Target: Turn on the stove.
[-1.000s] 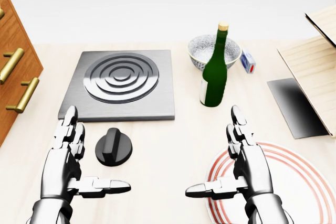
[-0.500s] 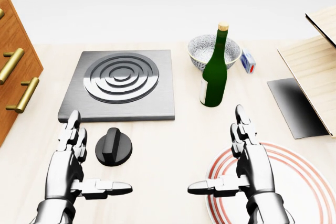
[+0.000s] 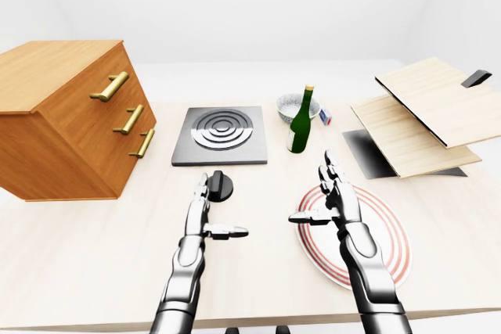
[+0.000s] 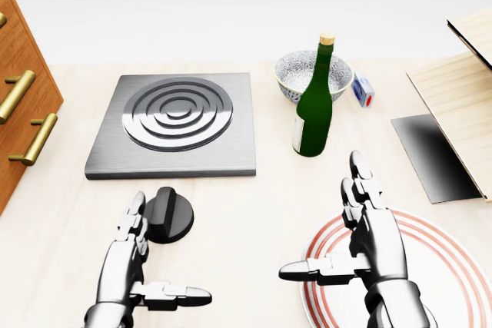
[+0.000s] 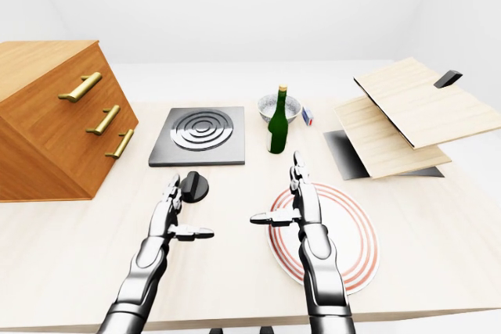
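1. Pale wood counter [image 4: 254, 205] fills the head view; the grey stove [image 4: 175, 124] lies at upper left and its black knob [image 4: 171, 215] sits on the counter just below it. The left hand [image 4: 131, 263], fingers spread and thumb out, has its fingertips [image 4: 137, 205] just beside the knob's left edge, grasping nothing. The right hand [image 4: 369, 243], equally released, hovers over a red-ringed plate [image 4: 453, 266]. A green bottle [image 4: 315, 109] stands beside a patterned bowl [image 4: 296, 74]
2. In the left-eye view a wooden drawer chest [image 3: 74, 123] with brass handles stands left of the stove, and light wooden boards [image 3: 415, 119] lie stacked at right
3. In the right-eye view the left hand's fingertips overlap the knob's left side; whether they touch it I cannot tell
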Tool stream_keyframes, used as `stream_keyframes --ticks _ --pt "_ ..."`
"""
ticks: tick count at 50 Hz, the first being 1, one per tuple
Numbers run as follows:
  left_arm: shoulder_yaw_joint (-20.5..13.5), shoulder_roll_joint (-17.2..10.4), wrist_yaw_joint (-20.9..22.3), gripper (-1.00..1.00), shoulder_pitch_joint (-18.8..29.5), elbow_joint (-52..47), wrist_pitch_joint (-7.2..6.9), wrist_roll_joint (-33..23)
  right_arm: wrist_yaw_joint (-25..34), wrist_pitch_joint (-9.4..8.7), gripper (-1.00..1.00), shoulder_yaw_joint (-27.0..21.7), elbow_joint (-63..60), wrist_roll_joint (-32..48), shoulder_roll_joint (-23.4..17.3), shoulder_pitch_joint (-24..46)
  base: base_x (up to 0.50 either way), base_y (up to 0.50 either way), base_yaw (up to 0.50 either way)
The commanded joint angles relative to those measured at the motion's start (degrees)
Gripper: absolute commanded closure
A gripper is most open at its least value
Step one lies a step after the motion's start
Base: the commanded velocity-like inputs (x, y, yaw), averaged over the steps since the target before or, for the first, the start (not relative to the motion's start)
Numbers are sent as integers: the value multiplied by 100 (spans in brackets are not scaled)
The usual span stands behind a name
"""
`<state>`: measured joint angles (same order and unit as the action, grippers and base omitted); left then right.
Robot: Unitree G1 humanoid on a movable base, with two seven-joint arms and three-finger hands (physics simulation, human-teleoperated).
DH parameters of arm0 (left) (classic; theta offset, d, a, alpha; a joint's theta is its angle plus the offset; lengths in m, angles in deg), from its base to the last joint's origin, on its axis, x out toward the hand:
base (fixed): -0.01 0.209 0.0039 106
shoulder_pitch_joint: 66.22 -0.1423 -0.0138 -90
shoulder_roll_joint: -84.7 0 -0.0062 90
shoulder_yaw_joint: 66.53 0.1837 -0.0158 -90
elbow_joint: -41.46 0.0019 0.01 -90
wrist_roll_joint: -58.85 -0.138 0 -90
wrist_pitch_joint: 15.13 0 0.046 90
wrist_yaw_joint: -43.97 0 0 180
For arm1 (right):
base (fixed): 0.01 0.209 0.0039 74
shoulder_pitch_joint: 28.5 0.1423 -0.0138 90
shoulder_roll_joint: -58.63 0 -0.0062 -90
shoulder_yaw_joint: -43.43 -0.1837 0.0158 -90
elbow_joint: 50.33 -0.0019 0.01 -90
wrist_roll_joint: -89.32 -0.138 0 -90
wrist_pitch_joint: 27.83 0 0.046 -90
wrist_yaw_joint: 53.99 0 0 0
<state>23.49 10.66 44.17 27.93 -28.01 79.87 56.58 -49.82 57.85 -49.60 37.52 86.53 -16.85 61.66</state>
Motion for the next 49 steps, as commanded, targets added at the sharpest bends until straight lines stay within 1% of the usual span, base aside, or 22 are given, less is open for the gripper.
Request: stream_keyframes --ticks 1,4,10,12,13,16,18,19,20,22,24,29,31,34,38,42,43,45,46,47,48,49 --pt "148 93 -41 -100 48 523 0 -138 -15 -7 -100 -6 15 -18 0 20 0 0 0" --pt "213 134 -54 -100 81 680 0 -205 -15 3 -100 12 5 -4 4 2 0 0 0" --pt "358 229 -29 -100 37 755 0 -312 -8 -43 -100 -3 -47 -22 -1 -5 0 0 0" --pt "417 269 -28 -100 3 685 0 -347 -8 -18 -100 6 -8 -10 2 5 1 0 0" --pt "453 296 48 -100 -17 635 0 -310 -16 -9 -100 12 9 0 6 11 0 0 0" --pt "577 366 33 -100 -76 566 0 -390 -28 11 -100 25 52 13 11 25 0 0 0" --pt "688 431 37 -100 -118 497 0 -442 -29 17 -100 25 64 17 9 26 1 0 0" --pt "783 496 10 -100 -116 536 0 -506 -30 -11 -100 15 41 8 4 28 0 0 0" --pt "790 499 8 -100 -115 540 0 -509 -30 -13 -100 15 39 7 4 28 0 0 0" --pt "978 599 73 -100 -169 572 0 -578 -23 -65 -100 -16 -20 -26 -9 27 0 0 0" --pt "1111 670 30 -100 -227 609 0 -672 -18 -68 -100 -29 -41 -42 -12 30 0 0 0" --pt "1452 829 145 -100 -398 499 0 -696 -21 -68 -100 -83 -35 -94 -36 79 0 0 0" --pt "1569 878 72 -100 -420 543 0 -778 -6 -68 -100 -151 -96 -165 -66 104 0 0 0" --pt "1605 916 66 -100 -347 600 0 -789 -6 -68 -100 -201 -111 -217 -85 133 0 0 0" --pt "1560 954 118 -100 -183 363 0 -731 -17 -68 -100 -222 -118 -244 -91 144 0 0 0" --pt "1261 1000 -84 -100 504 594 0 -769 -22 -68 -100 -208 -87 -235 -89 143 0 0 0" --pt "1105 996 -122 -100 809 508 -115 -735 -18 -68 -100 -215 -67 -241 -94 153 0 0 0" --pt "997 969 -122 -100 1051 228 -419 -726 -14 -68 -100 -217 -65 -244 -97 157 0 0 0" --pt "874 940 -149 -100 1252 0 -661 -668 -12 -68 -100 -218 -60 -246 -98 159 0 0 0" --pt "778 897 -244 -100 1422 -101 -763 -658 -11 -68 -100 -220 -56 -247 -99 160 0 0 0" --pt "638 822 -365 -100 1655 -219 -906 -640 -2 -68 -100 -218 -78 -254 -100 153 0 0 0" --pt "539 769 -352 -100 1778 -330 -1000 -517 5 -68 -100 -216 -106 -256 -101 141 0 0 0"
